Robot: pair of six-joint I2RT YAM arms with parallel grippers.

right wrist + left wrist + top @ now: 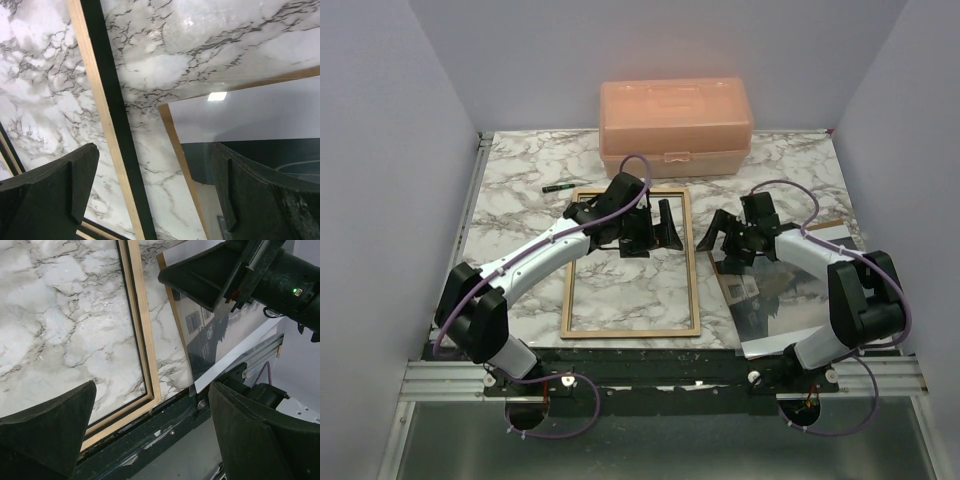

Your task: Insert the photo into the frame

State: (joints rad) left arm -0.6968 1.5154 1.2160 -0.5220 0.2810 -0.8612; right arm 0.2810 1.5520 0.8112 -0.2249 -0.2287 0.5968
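Note:
The frame [630, 331] lies flat in the middle of the marble table, light wood side up, with marble showing through its opening. Its right rail [142, 325] [105, 125] runs through both wrist views. The glossy photo [790, 290] [225, 335] [250, 115] lies picture side up at the right, its near end reaching past the table's edge. My left gripper [655, 232] [152, 405] hovers open over the frame's upper right part, holding nothing. My right gripper [728, 245] [155, 165] hangs open above the photo's far left corner, also holding nothing.
A brown panel edge [180, 155] shows under the photo's left side. An orange plastic box [675, 125] stands at the back of the table. A small green marker [557, 187] lies left of the frame's far corner. A metal rail [660, 375] runs along the near edge.

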